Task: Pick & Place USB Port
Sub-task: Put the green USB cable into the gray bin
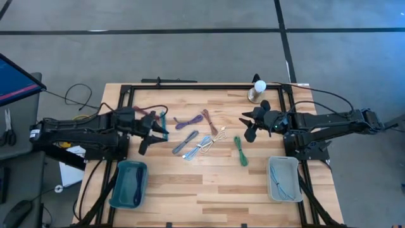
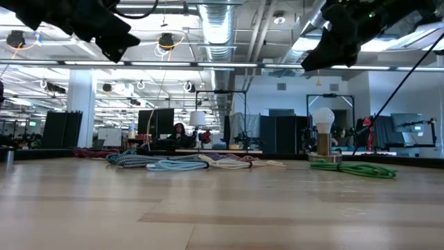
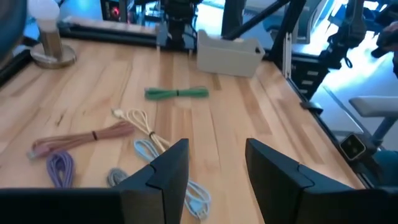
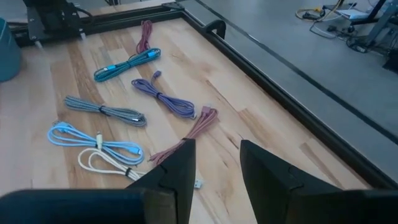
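I have both arms raised over the table (image 1: 209, 190), jaws apart and empty: left gripper (image 1: 154, 132) near the teal cable (image 1: 164, 123), right gripper (image 1: 252, 124) beside the green cable (image 1: 240, 151). The cables lie bunched mid-table between the blue bin (image 1: 128, 184) and grey bin (image 1: 283, 179). I worry that coming down into the cluster could snag two cables, or that a loose coil unravels and drapes over a bin's rim.

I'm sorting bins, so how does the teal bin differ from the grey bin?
The teal bin is dark blue-green and sits near the left arm; the grey bin is pale and sits near the right arm. The grey bin holds a light blue cable. Both are rectangular, at the table's front edge.
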